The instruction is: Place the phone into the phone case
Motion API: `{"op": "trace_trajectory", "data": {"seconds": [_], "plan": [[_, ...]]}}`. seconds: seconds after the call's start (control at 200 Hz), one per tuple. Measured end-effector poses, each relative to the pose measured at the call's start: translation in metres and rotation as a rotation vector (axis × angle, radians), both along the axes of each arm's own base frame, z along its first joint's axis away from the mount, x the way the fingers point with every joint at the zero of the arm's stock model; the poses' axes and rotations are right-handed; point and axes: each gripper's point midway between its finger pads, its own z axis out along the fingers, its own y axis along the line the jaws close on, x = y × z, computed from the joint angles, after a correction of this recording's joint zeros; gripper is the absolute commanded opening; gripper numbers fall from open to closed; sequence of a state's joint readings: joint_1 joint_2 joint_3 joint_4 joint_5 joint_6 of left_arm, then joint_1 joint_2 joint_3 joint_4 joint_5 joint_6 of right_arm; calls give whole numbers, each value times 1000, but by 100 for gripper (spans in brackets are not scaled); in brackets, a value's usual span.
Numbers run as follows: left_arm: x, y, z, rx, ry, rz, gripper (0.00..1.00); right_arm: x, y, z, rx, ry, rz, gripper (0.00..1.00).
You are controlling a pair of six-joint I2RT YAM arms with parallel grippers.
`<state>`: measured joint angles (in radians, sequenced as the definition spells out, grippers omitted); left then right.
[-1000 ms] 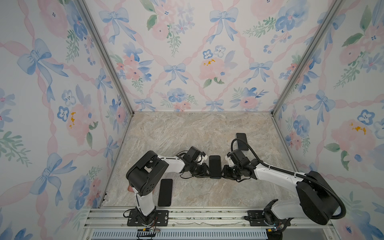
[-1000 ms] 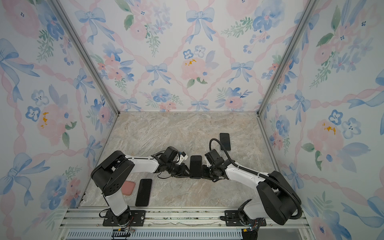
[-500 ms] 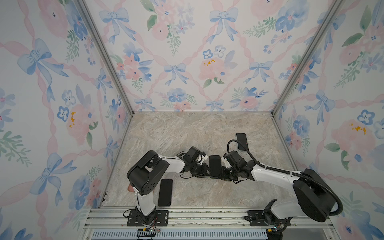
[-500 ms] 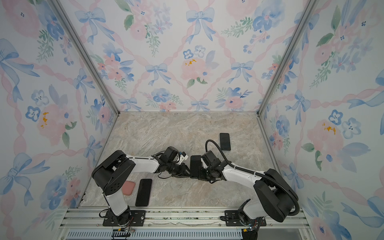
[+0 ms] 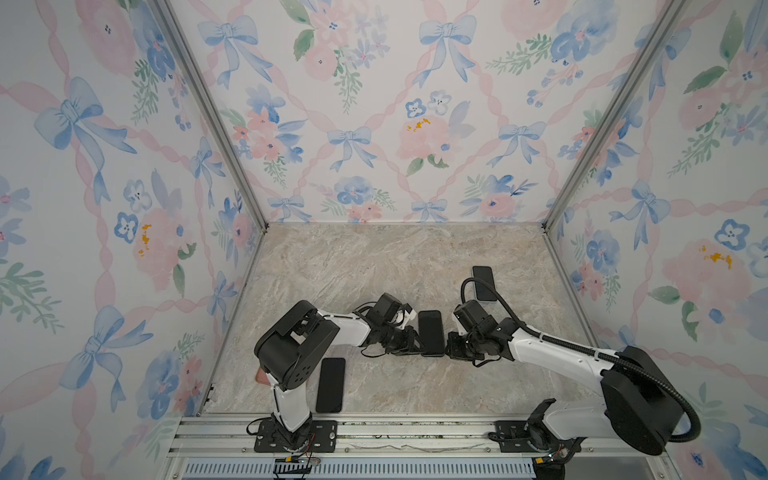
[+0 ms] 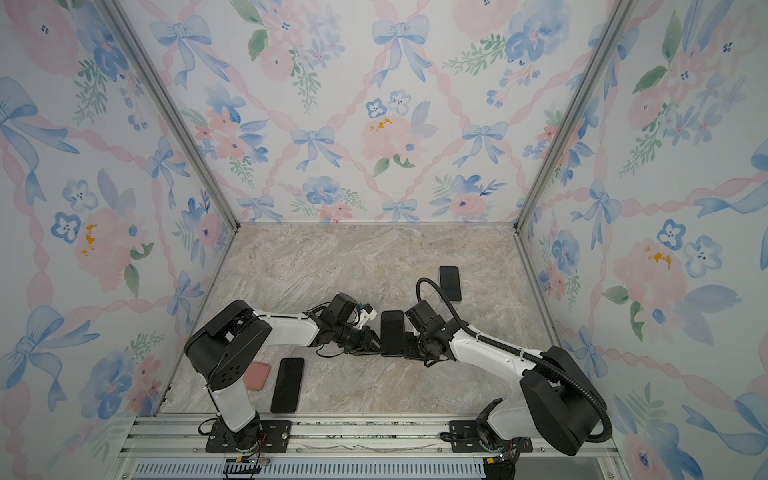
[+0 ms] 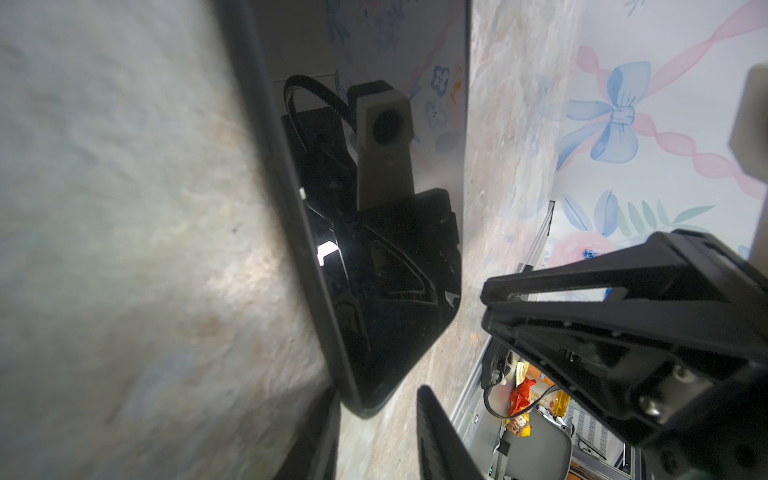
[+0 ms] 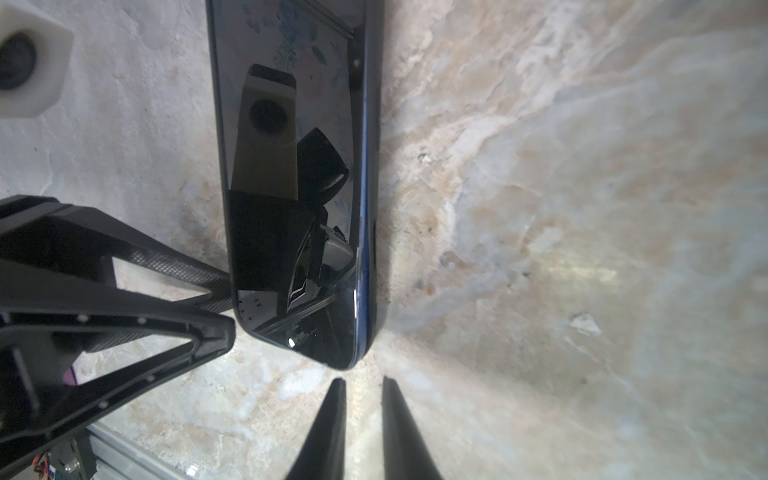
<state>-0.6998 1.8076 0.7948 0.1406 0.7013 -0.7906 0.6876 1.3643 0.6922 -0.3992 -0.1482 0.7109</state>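
Phone (image 5: 430, 332) mid-table (image 5: 374, 266), blue case rim (image 8: 367, 187) apparently on. Left gripper (image 7: 376, 399) straddles its corner, likely steadying; clamp unclear. Right gripper (image 8: 362, 384) near-closed, empty, beside the corner.

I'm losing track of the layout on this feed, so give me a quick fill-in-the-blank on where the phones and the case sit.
The phone case is coloured ___. It lies by the ___ arm's base. The far phone lies on the ___ arm's side.
Missing words: pink; left; right.
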Motion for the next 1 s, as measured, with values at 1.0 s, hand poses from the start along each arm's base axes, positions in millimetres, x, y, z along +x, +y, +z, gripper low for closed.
{"op": "trace_trajectory", "data": {"seconds": [1.0], "plan": [[0, 0, 0, -9, -1, 3, 33, 4, 14, -15, 3, 41, -13, 10]]}}
